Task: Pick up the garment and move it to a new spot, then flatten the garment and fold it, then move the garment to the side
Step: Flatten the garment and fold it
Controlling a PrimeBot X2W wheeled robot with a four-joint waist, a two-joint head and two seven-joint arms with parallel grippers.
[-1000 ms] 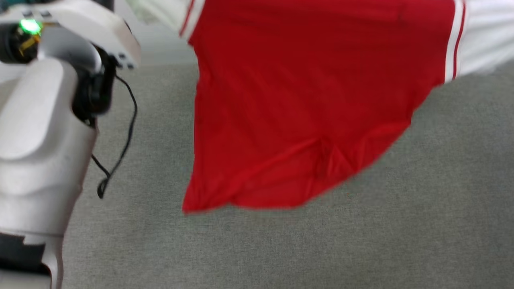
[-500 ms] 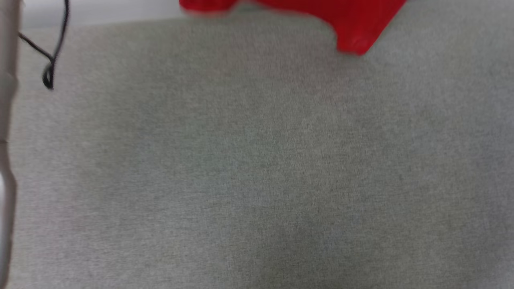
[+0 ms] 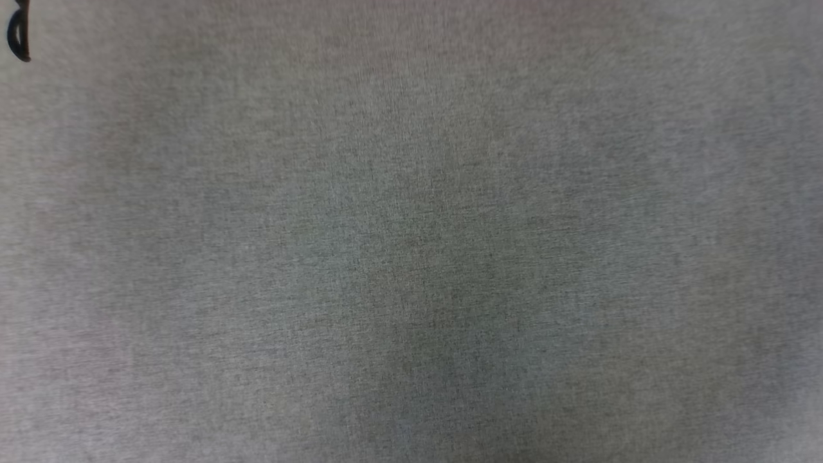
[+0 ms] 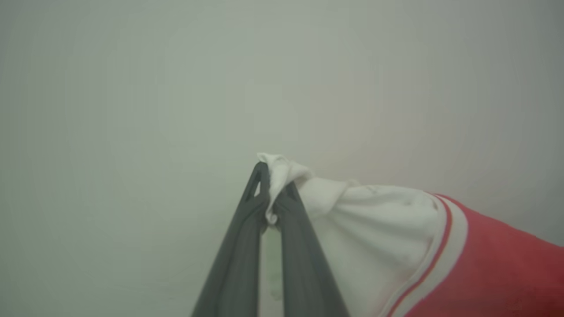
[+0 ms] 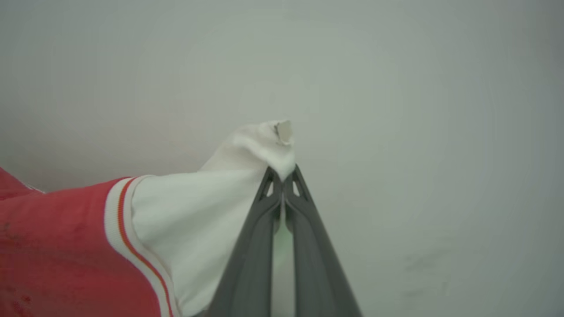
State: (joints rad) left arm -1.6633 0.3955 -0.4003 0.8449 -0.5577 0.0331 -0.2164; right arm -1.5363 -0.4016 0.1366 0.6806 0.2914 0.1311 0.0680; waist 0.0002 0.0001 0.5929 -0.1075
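Observation:
In the left wrist view my left gripper (image 4: 274,196) is shut on a bunched white sleeve of the garment (image 4: 484,264), whose red body with stripe trim hangs away to the lower right. The right wrist view has my right gripper (image 5: 282,185) shut on the other white sleeve, with the garment (image 5: 57,251) stretching off to the lower left. A tuft of white cloth sticks out past each pair of fingertips. Both grippers are held up in front of a plain pale wall.
The head view looks straight down on a grey fabric surface (image 3: 411,244). A loop of black cable (image 3: 19,35) hangs at the top left corner.
The head camera has tilted down: the red garment and the pale left arm have slid up out of its picture, leaving grey fabric and the cable loop.

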